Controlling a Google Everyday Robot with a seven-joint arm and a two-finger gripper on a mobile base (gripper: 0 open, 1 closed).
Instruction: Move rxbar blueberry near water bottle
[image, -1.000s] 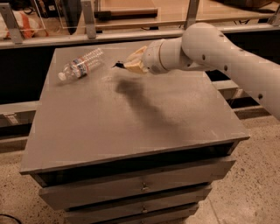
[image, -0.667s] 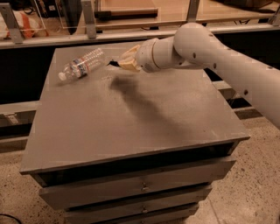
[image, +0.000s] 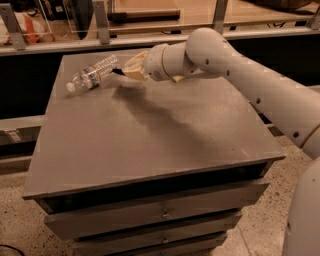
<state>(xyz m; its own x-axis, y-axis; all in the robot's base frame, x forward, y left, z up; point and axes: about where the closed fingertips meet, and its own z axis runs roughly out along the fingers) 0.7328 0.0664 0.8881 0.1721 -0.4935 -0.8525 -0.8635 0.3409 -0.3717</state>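
Note:
The water bottle (image: 92, 74), clear with a white cap and a coloured label, lies on its side at the back left of the grey cabinet top (image: 150, 130). My gripper (image: 129, 70) reaches in from the right and hovers just right of the bottle, a little above the surface. A small dark end of the rxbar blueberry (image: 118, 72) sticks out of the tan fingers (image: 134, 68) toward the bottle's base. The rest of the bar is hidden inside the grip.
A pale yellow thing (image: 177, 78) shows partly under my forearm at the back of the top. A rail with glass panels (image: 100, 20) runs behind the cabinet. Drawers (image: 160, 212) face front below the top.
My gripper has moved left with the dark bar, closing the gap to the water bottle. The bottle has not moved.

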